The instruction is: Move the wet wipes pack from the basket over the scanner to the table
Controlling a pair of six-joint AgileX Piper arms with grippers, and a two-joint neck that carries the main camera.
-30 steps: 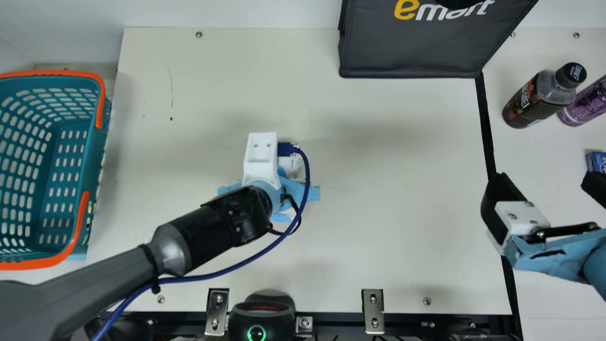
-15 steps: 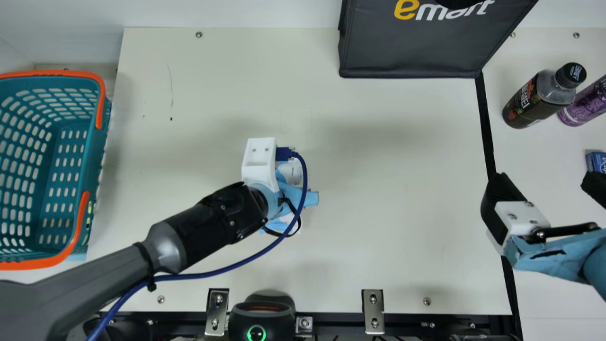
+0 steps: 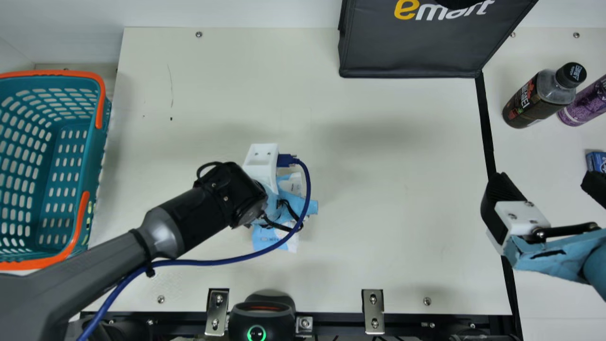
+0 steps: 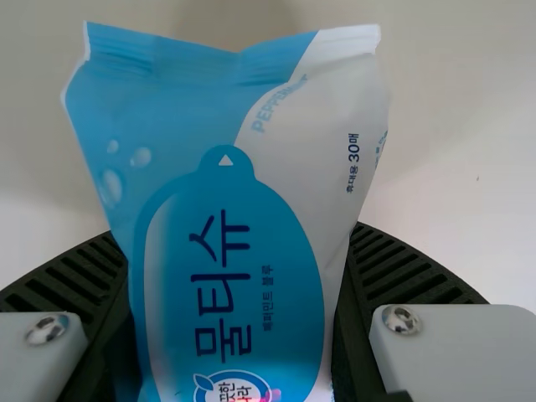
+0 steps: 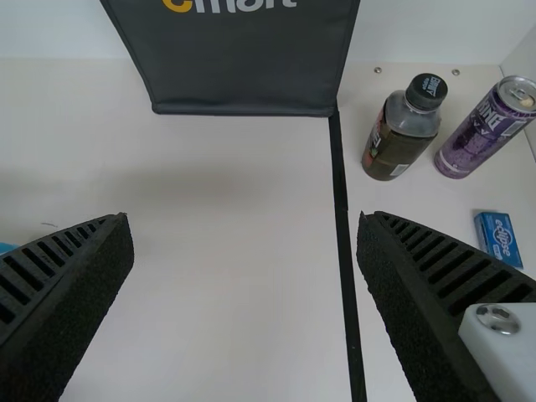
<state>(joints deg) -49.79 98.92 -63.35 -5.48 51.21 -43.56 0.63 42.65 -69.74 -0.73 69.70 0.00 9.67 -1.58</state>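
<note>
Tally runs: one basket (image 3: 100,102), one wet wipes pack (image 4: 234,193), one scanner (image 3: 262,316), one black bag (image 3: 412,52), one bottle (image 3: 534,100), one can (image 5: 481,134), one small box (image 5: 498,238), two metal brackets (image 3: 218,312)

Checkout counter mocked up in robotics lab, by look of it: teal shopping basket (image 3: 98,142) at left edge of table (image 3: 378,227), green-lit scanner (image 3: 262,319) and bolted metal brackets (image 3: 217,310) at near edge, dark shopping bag (image 3: 412,52) at far edge, bottled drink (image 3: 532,102) toward far right corner, jointed robot arm (image 3: 189,222).
</note>
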